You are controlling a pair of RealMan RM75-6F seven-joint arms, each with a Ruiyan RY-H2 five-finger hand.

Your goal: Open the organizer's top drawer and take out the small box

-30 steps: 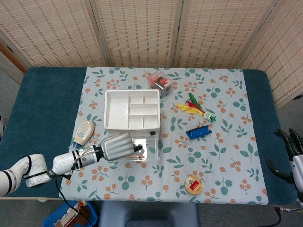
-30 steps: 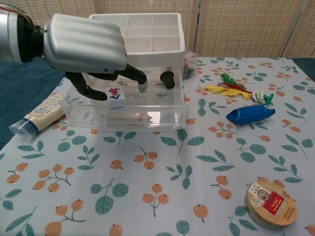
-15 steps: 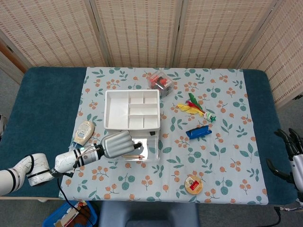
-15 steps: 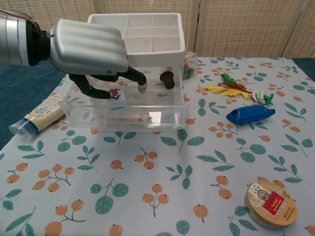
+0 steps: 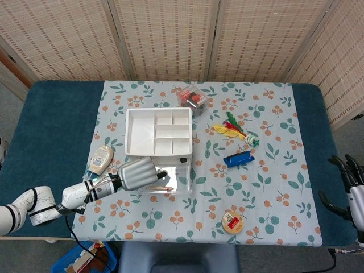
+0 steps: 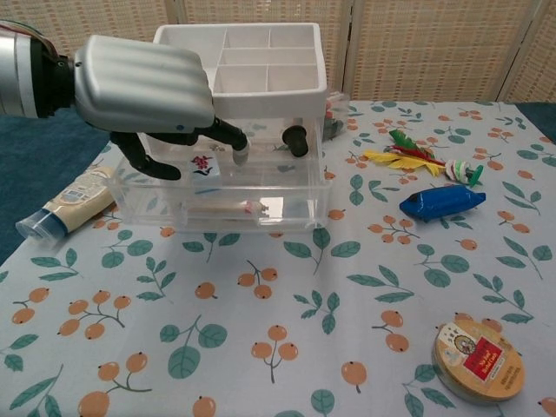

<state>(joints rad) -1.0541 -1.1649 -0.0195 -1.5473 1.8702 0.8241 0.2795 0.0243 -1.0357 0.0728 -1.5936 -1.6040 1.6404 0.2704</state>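
Fingers (image 6: 228, 139) of the left hand (image 6: 143, 87) are curled down and spread apart inside the pulled-out top drawer (image 6: 221, 178) of the organizer (image 6: 261, 52). One light fingertip sits near the middle of the drawer, the dark ones hook down at its left end. The small box (image 6: 201, 163), white with a red mark, lies in the drawer between them, just below the palm. Can't tell if any finger actually touches it; nothing looks pinched or lifted, so I'd call the hand empty, half closed around the box.

Step in hand, as I judge it: drawer is already out, this is the reach for the box. Next move calls for closing thumb and a finger on the box's sides and lifting straight up past the drawer's front wall, without dragging the clear drawer or the organizer along.

From above, the left hand (image 5: 135, 173) covers the drawer's left part at the front of the organizer (image 5: 157, 132). The same drawer holds a thin pencil-like thing (image 6: 228, 209).

Left of the organizer lies a tube (image 6: 65, 213). To its right are feathers (image 6: 415, 157) and a blue packet (image 6: 441, 201); a round tin (image 6: 479, 360) lies well in front and to the right.

Right hand (image 5: 348, 187) hangs well off to the right of the organizer, at the table (image 5: 54, 122) edge, fingers apart, holding nothing.
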